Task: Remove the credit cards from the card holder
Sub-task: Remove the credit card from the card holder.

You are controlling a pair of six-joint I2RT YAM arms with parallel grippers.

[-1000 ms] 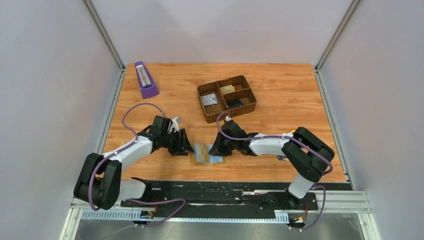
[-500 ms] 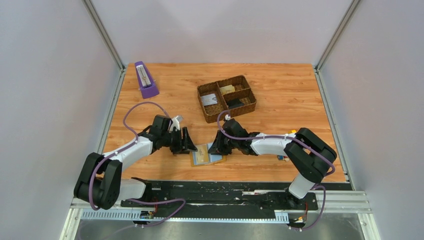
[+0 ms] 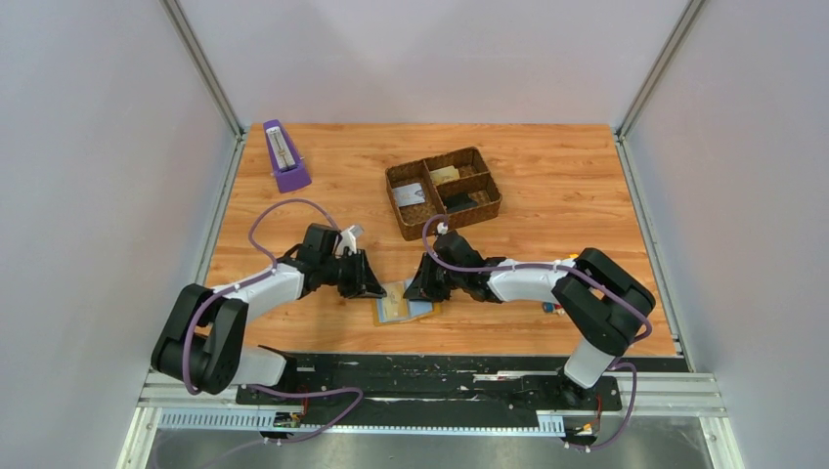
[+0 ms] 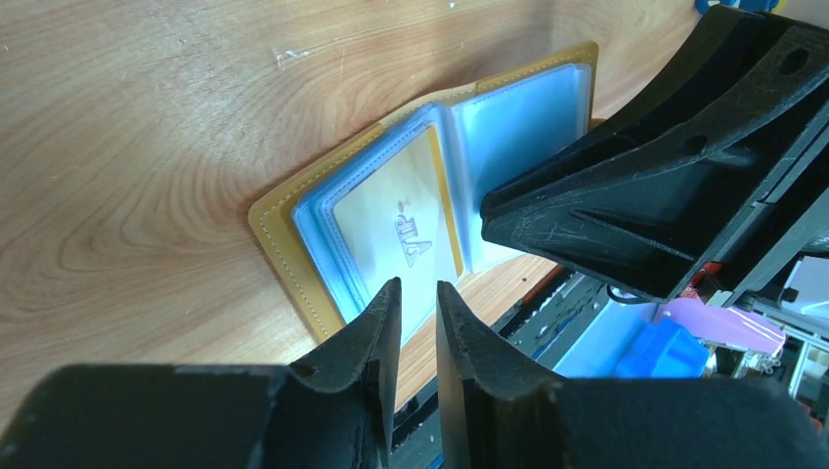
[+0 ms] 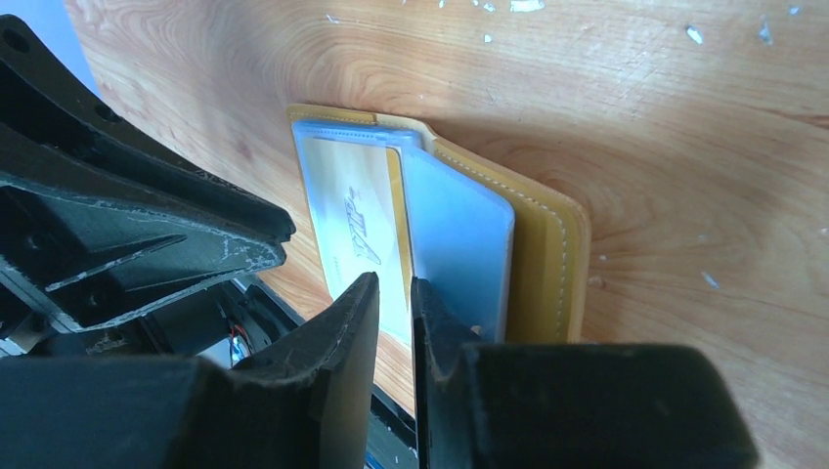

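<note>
Card holder (image 3: 403,303): lies open and flat on the table (image 3: 547,195), between the two claws, with its mustard cover down and its blue-grey pockets up.
Metronome (image 3: 284,156): purple and upright, far beyond the left claw and off to its left, well apart from it.
Left claw (image 4: 415,288): low over the holder's left page, tips at that page's outer edge. The fingers are drawn close together, with only a narrow slit between them. The views do not show whether they pinch a pocket leaf.
Card (image 4: 401,225): cream with gold script, in the clear pocket of the left page. It sits just ahead of the left claw's tips and is fully seated in the pocket.
Right page: pale blue pocket leaves with no card face showing, partly covered by the right claw in the left wrist view.
Right claw (image 5: 391,281): facing the left claw across the holder, tips down near the fold. The fingers are close together with a thin gap, and a grip on a leaf cannot be confirmed.
Tray (image 3: 455,223): brown and woven, beyond the right claw and apart from it. Flat items lie in its compartments.
</note>
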